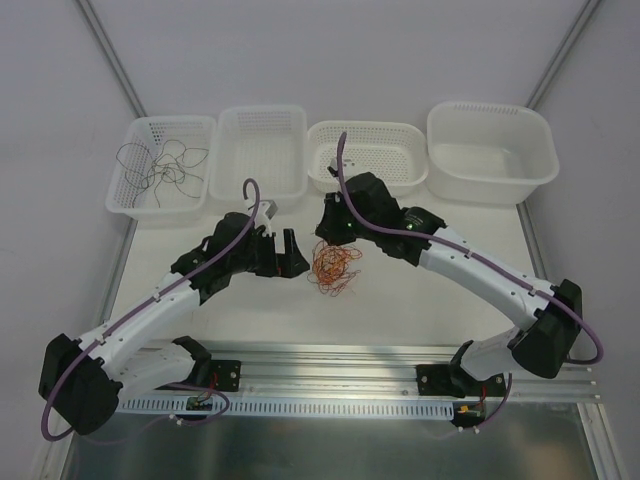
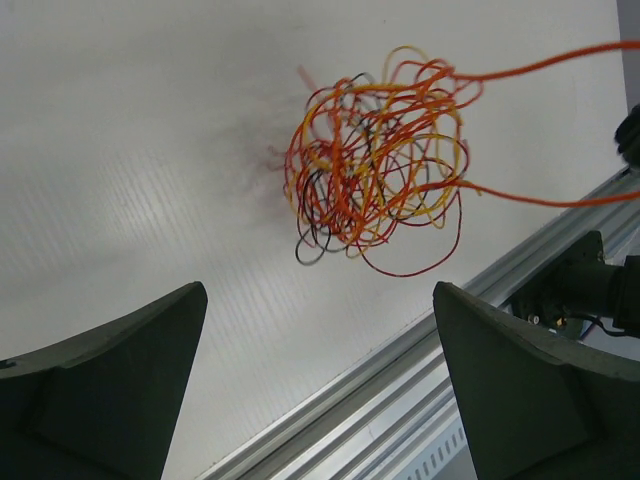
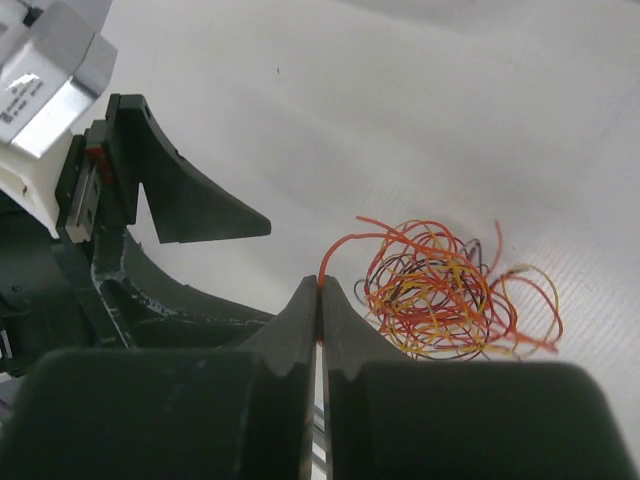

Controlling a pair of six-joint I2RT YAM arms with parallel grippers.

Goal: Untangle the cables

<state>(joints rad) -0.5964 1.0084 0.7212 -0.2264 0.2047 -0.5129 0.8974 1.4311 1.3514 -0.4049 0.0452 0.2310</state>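
A tangle of thin cables (image 1: 335, 268), orange-red, yellow, dark red and dark grey, lies on the white table between my two grippers. My right gripper (image 3: 321, 285) is shut on one orange-red cable (image 3: 345, 245) that loops out of the tangle (image 3: 440, 295). From above, the right gripper (image 1: 328, 240) sits at the tangle's upper left edge. My left gripper (image 2: 320, 400) is wide open with nothing between its fingers (image 2: 110, 390), a short way off the tangle (image 2: 375, 160). Two orange-red strands (image 2: 560, 65) stretch off to the right. From above, the left gripper (image 1: 296, 256) is just left of the pile.
Four white baskets line the back of the table. The far-left basket (image 1: 128, 190) holds a dark grey cable (image 1: 160, 165). The others (image 1: 262, 150), (image 1: 367, 155), (image 1: 492, 150) show nothing inside. A metal rail (image 1: 330, 365) runs along the near edge by the arm bases.
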